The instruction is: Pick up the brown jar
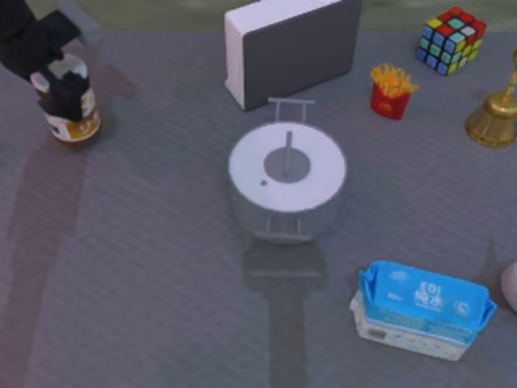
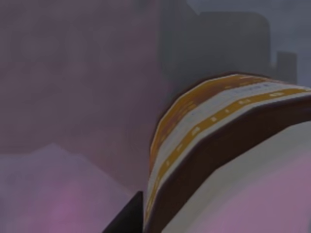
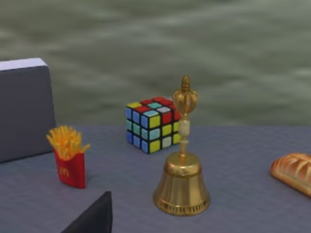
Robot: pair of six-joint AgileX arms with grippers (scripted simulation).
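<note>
Brown contents fill the brown jar (image 1: 71, 109) at the tabletop's (image 1: 145, 267) far left, where the left gripper (image 1: 65, 90) has its dark fingers closed around the white-lidded, orange-banded cylinder; the left wrist view shows that label band (image 2: 214, 121) close up. One red fries box (image 1: 391, 91) holds yellow fries. Also on the tabletop: one colour cube (image 1: 451, 39), one brass bell (image 1: 497, 113), one blue wipes pack (image 1: 422, 307). A dark finger of the right gripper is in sight at the bottom of the right wrist view.

brown jar (image 1: 73, 113) far left | fries box (image 1: 391, 90) between cube (image 1: 451, 39), grey box (image 1: 291, 48)
</note>
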